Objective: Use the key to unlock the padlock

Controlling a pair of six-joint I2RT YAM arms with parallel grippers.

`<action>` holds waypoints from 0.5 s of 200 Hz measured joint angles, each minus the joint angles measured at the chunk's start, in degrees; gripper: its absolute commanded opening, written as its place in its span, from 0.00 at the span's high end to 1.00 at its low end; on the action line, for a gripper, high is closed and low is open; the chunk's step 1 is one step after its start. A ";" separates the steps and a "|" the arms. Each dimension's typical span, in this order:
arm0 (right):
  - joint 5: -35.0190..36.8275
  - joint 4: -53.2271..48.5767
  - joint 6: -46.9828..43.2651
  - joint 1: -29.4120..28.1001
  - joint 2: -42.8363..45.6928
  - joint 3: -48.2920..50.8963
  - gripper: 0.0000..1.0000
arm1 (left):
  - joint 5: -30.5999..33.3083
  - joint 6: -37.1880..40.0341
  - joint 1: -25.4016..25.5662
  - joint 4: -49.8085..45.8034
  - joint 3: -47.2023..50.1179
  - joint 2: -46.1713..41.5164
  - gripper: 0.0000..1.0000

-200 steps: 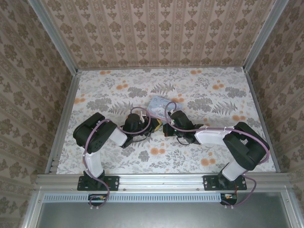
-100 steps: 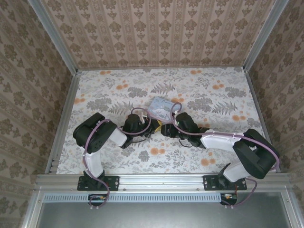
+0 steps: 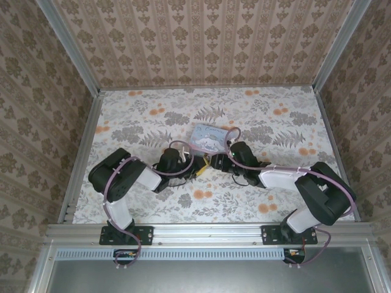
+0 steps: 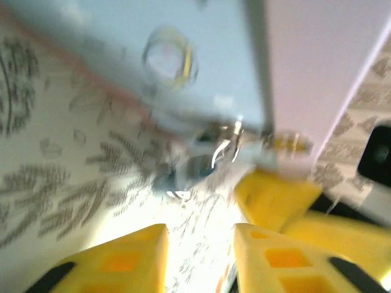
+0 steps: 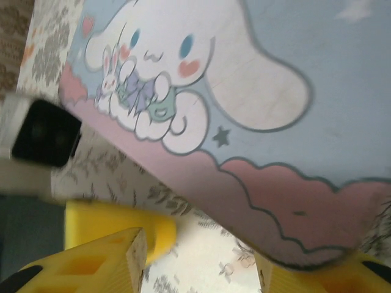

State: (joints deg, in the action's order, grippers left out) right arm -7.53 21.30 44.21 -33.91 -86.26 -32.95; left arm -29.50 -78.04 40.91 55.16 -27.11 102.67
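Grippers meet at the middle of the floral table (image 3: 140,122) in the top view. The left gripper (image 3: 197,170) and the right gripper (image 3: 212,162) are tip to tip, just on the near side of the pale-blue tin (image 3: 206,135). At this size the spacing of their fingers cannot be read.

The left wrist view is badly blurred. Its two yellow fingers (image 4: 131,253) stand apart with bare table between them, gripping nothing. Just beyond the tips, slightly left of the gap's middle, lies a small dark teal-tinted lump with bright metal glints, which I take for the padlock (image 4: 186,171). It sits on the table close against the tin's near edge. A brassy glint to its right may be the key (image 4: 287,142), but the blur hides whether it is, and which way its shaft runs. A yellow finger of the right gripper reaches in from the right, close beside the lock.

In the right wrist view the fingers (image 5: 104,262) are spread wide and empty, with the tin's cartoon lid straight ahead.

The lock appears to lie almost dead ahead of the left fingers, so that arm looks better placed to close on its body. The right gripper is about as near, approaching from the lock's right side.
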 measured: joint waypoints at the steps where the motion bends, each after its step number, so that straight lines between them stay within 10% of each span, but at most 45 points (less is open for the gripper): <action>1: 0.00 0.04 0.02 0.07 0.00 0.00 0.48 | -0.09 -0.09 0.02 -0.09 0.11 -0.11 0.56; 100: -5.33 4.61 2.82 7.32 -7.06 -7.19 0.46 | 2.27 11.37 -2.75 -30.38 0.61 -27.67 0.24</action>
State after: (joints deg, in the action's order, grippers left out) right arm -12.86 25.91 47.03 -26.59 -93.32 -40.14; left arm -27.22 -66.67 38.15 24.77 -26.50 75.00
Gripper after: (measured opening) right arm 0.545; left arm 0.731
